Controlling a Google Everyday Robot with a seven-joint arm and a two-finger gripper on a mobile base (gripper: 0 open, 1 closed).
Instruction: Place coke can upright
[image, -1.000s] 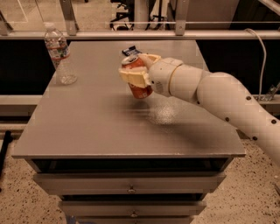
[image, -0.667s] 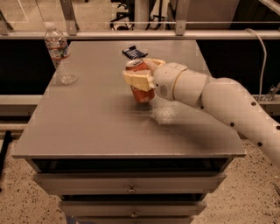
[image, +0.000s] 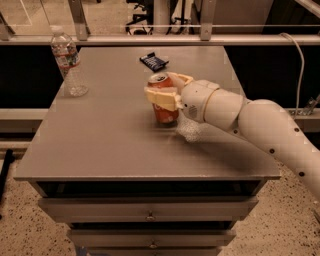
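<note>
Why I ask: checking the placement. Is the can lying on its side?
No, the can is upright, silver top up, with the gripper opening around its upper half.

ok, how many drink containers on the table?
2. The coke can stands upright at the middle of the table, between the gripper fingers; the water bottle stands at its far left corner. None seems hidden.

Glossy red metal coke can (image: 165, 113), frame centre, between opening fingers of matt cream plastic gripper (image: 161, 84); smooth matt grey table (image: 100, 137); clear glossy plastic bottle (image: 67, 61) upper left
</note>
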